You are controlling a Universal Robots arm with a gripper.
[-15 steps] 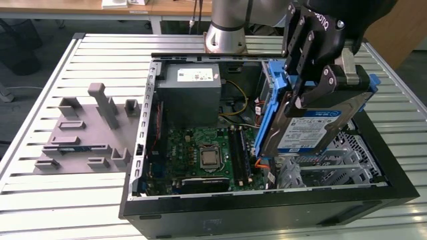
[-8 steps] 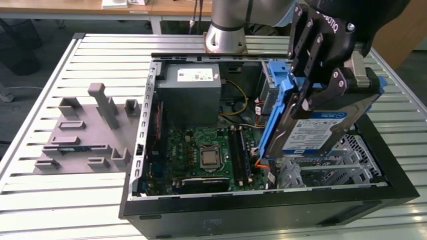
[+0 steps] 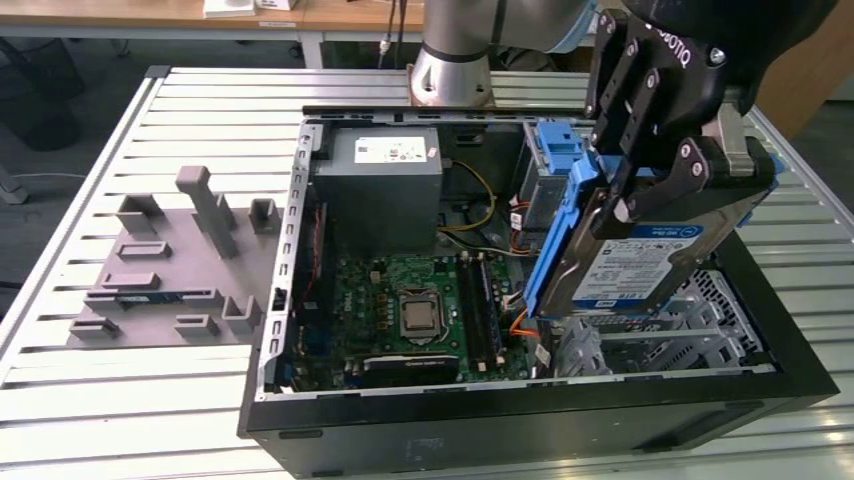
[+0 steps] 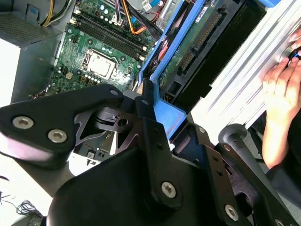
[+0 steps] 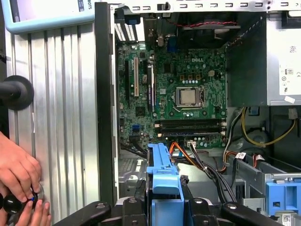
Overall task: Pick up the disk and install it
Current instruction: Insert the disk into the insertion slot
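Disk (image 3: pixel 647 262), a flat silver blue-framed hard drive, hung tilted over the exterior view's right edge of the black computer case (image 3: pixel 534 420), pinched at its frame by the black gripper (image 3: pixel 657 190); probably dense, stiff, shock-sensitive.

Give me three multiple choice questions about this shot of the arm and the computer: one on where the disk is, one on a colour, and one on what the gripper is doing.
1. Where is the disk?
A. On the grey tray.
B. In the air over the open computer case.
C. On the floor.

2. What colour is the frame along the disk's edges?
A. Red.
B. Yellow.
C. Blue.

3. What is the gripper doing?
A. Shut on the disk.
B. Open and empty.
C. Resting on the table.

Answers: 1 B, it hangs tilted above the case. 2 C, blue plastic runs along its edge. 3 A, it clamps the disk by its sides.
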